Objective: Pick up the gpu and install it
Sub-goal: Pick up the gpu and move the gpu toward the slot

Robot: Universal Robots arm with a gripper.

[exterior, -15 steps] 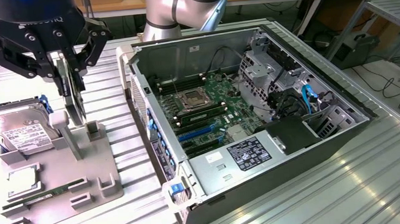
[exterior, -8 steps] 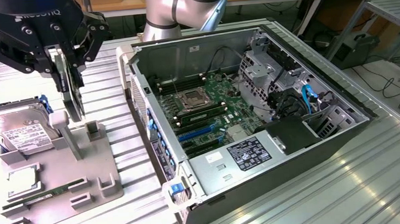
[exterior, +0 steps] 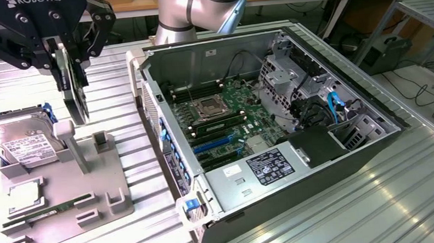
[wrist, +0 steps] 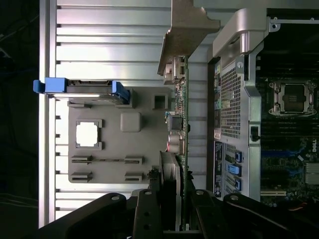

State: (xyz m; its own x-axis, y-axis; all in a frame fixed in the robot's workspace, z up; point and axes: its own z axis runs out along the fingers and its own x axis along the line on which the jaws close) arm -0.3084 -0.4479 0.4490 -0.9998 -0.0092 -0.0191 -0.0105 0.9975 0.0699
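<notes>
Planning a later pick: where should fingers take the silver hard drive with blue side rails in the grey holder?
Probably from above, pinching the top edge of the silver hard drive across its flat faces, between the blue rails. It stands on edge in the grey holder, so that thin upper edge is free.

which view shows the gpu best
The wrist view: the gpu is close and edge-on, its green board, pale bracket and ports clear. The exterior view shows a thin dark card hanging from the gripper.
</notes>
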